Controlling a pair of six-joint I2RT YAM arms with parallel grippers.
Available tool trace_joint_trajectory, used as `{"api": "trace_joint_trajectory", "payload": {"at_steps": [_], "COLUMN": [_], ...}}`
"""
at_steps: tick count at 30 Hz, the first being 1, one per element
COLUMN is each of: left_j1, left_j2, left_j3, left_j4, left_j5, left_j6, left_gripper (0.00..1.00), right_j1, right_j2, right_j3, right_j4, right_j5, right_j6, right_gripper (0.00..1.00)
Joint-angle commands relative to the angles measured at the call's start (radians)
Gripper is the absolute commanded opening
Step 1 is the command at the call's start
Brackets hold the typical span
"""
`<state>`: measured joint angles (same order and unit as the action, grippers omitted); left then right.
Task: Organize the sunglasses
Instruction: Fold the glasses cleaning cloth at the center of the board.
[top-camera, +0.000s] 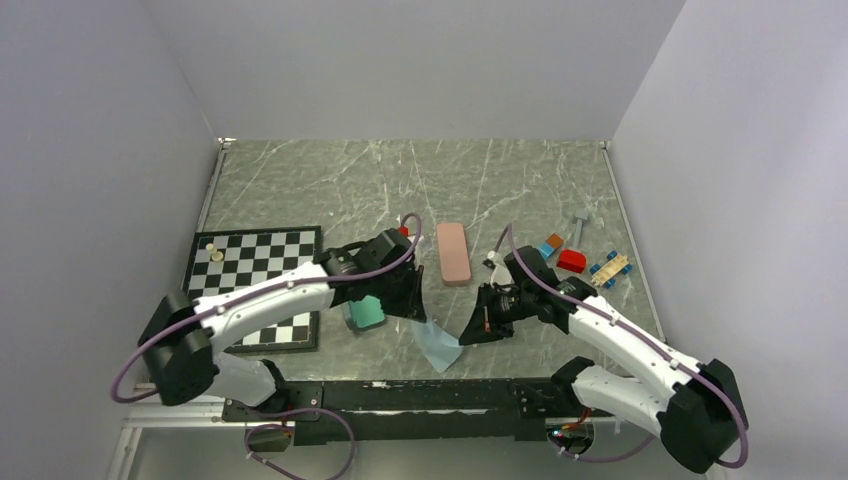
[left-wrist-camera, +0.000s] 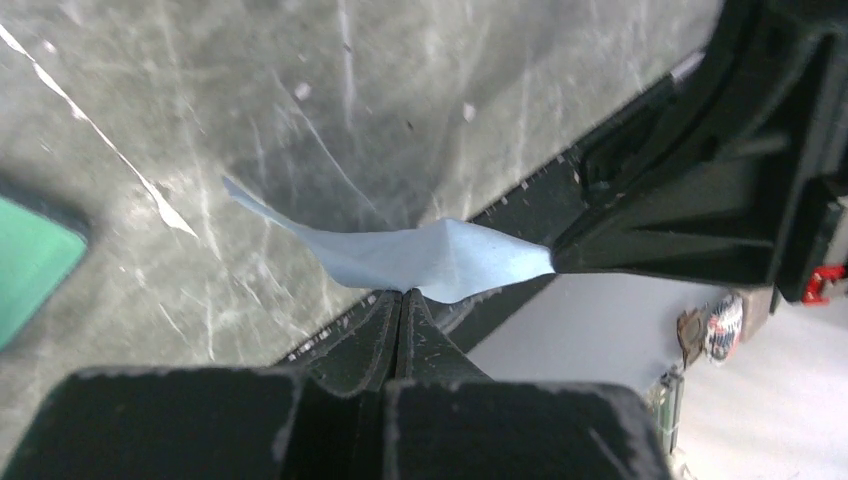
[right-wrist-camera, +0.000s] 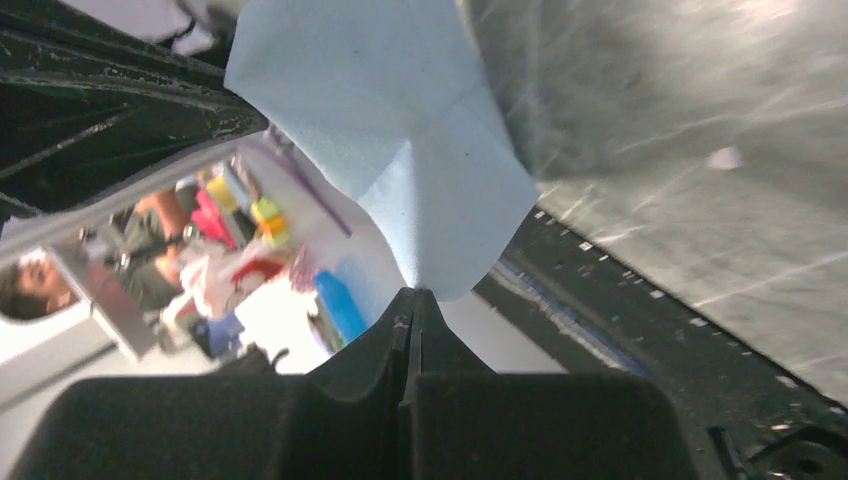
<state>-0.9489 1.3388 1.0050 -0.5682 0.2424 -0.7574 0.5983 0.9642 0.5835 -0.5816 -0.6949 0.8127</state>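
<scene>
A light blue cloth (top-camera: 440, 347) is stretched just above the table's near edge between my two grippers. My left gripper (top-camera: 424, 320) is shut on one corner; in the left wrist view the cloth (left-wrist-camera: 430, 255) rises from its closed tips (left-wrist-camera: 403, 293). My right gripper (top-camera: 466, 337) is shut on the opposite corner, and the cloth (right-wrist-camera: 400, 130) fans out from its closed tips (right-wrist-camera: 412, 292). No sunglasses show clearly. A small white piece (top-camera: 495, 266) sits by the right wrist; I cannot tell what it is.
A pink case (top-camera: 453, 252) lies mid-table. A teal block (top-camera: 366, 313) sits under the left arm beside a chessboard (top-camera: 250, 262). A red block (top-camera: 572, 261) and other small toys lie at the right. The black rail (top-camera: 400, 395) runs along the near edge.
</scene>
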Motion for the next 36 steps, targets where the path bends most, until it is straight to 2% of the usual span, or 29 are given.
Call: {"api": "trace_joint_trajectory", "payload": {"at_steps": [1, 6, 12, 18, 25, 36], "left_j1": [0.049, 0.081, 0.131, 0.136, 0.135, 0.135], "left_j2": [0.111, 0.268, 0.456, 0.486, 0.499, 0.476], "left_j3": [0.071, 0.181, 0.334, 0.327, 0.315, 0.229], "left_j4": [0.083, 0.137, 0.092, 0.069, 0.062, 0.054], "left_j5": [-0.013, -0.036, -0.019, -0.056, -0.078, -0.085], "left_j6": [0.028, 0.036, 0.066, 0.082, 0.088, 0.104], "left_gripper": [0.0, 0.0, 0.0, 0.0, 0.0, 0.0], "right_j1": [-0.078, -0.199, -0.244, -0.238, -0.178, 0.011], "right_j2": [0.044, 0.141, 0.201, 0.235, 0.239, 0.225], "right_j3": [0.061, 0.082, 0.138, 0.102, 0.063, 0.03], "right_j4": [-0.016, 0.0, -0.024, 0.044, 0.089, 0.117], "right_j5": [0.151, 0.221, 0.402, 0.368, 0.371, 0.538], "right_j6": [-0.067, -0.143, -0.206, -0.188, -0.119, 0.048], "right_gripper": [0.0, 0.0, 0.0, 0.0, 0.0, 0.0]}}
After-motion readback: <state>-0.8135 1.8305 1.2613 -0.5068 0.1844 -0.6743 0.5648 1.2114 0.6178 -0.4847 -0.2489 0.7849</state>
